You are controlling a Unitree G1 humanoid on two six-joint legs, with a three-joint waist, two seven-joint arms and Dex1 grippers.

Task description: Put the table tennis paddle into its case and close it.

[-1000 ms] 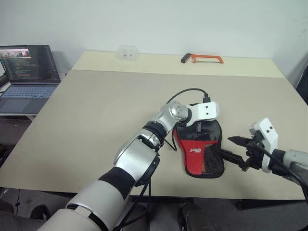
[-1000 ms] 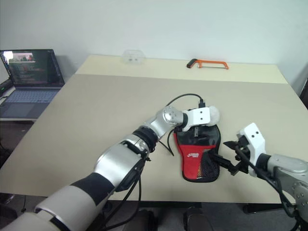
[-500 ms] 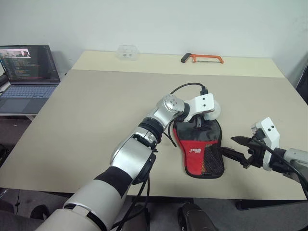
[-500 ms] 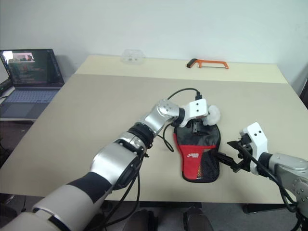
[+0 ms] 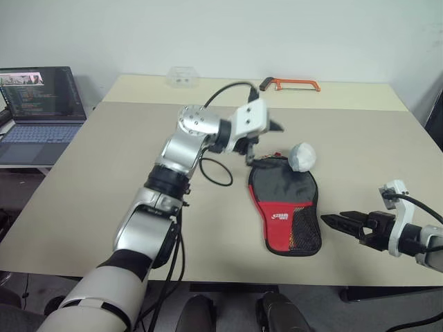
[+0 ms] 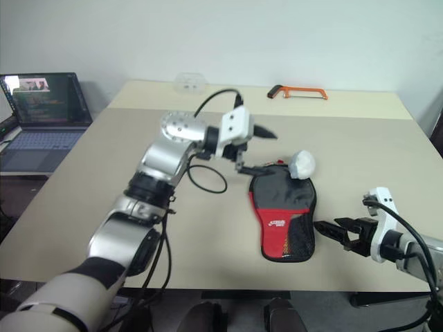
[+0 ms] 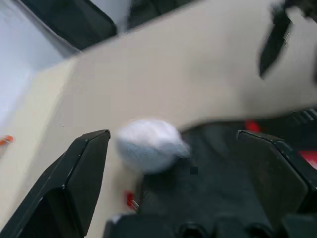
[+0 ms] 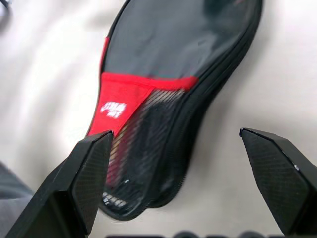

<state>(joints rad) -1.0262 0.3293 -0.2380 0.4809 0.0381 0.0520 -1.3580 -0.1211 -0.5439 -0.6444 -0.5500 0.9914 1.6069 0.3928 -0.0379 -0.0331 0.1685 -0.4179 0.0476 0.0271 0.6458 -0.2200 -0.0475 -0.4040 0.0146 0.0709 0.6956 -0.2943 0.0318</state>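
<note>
**Case lies flat on the table, both grippers empty**

Beige tabletop (image 5: 138,173) under a plain pale wall carries the case (image 5: 284,207), which lies flat near the front edge, right of centre. Its wide rounded end is black fabric, a red panel crosses the middle, and a black mesh pocket covers the right part of the narrow end nearest the robot. A small white logo sits on the red panel; its letters are too small to read. The paddle itself cannot be made out, so whether it is inside the case cannot be told from here. A crumpled white ball (image 5: 302,155) rests at the far right edge of the case, touching it or just beside it.

Above the table and to the left of the case's far end hangs the left gripper (image 5: 261,142), its two black fingers spread wide with nothing between them. The right gripper (image 5: 340,220) sits low just right of the case's narrow end, pointing toward it, jaws likewise wide apart and empty.

At the far edge lie an orange-framed hacksaw (image 5: 291,84) and a small clear plastic box (image 5: 183,76). Off the table's left side stands an open laptop (image 5: 38,111) with unreadable text on its screen.
</note>
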